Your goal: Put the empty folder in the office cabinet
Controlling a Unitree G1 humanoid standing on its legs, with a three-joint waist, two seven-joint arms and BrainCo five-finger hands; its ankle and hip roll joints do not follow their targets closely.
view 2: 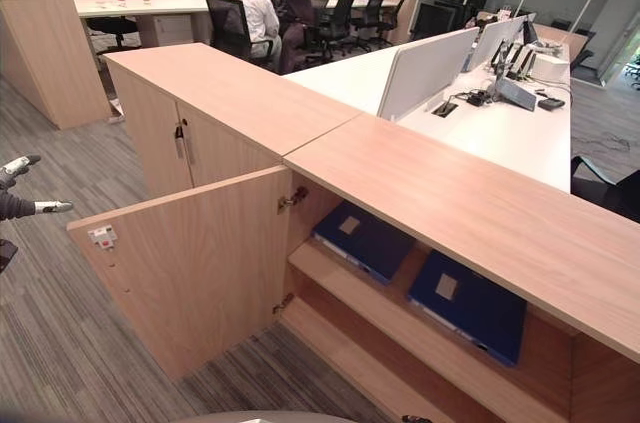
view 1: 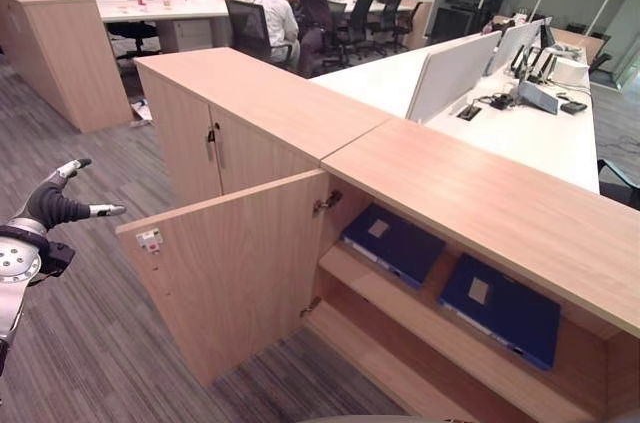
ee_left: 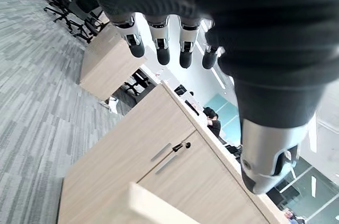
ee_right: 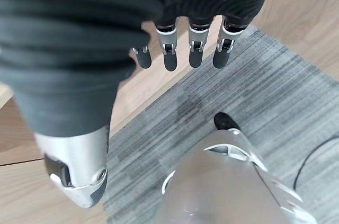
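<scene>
Hovering at the far left above the grey carpet (view 1: 90,343), the left hand (view 1: 52,205) is held out with straight, spread fingers and has hold of nothing; its wrist view shows the fingers (ee_left: 159,44) relaxed and pointing toward the closed cabinet doors (ee_left: 159,166) with their slim handles (ee_left: 164,158). Just to the right of that hand, the cabinet door (view 1: 235,268) stands swung wide open, its free edge nearest the hand but apart from it. Behind the open door runs the long wooden office cabinet (view 1: 480,198), with a closed pair of doors (view 1: 215,158) on its left section. Inside the open section, two dark blue folders lie flat on the upper shelf (view 1: 390,298): the left folder (view 1: 393,243) sits just past the door hinge, and the right folder (view 1: 500,308) lies beside it, a gap of bare shelf between them. Each carries a pale label on its cover. Beyond the cabinet stretches a white worktop (view 1: 530,133) with grey dividers (view 1: 455,73). The right hand (ee_right: 79,75) hangs over carpet beside pale wood, fingers (ee_right: 196,49) straight and loose, empty.
</scene>
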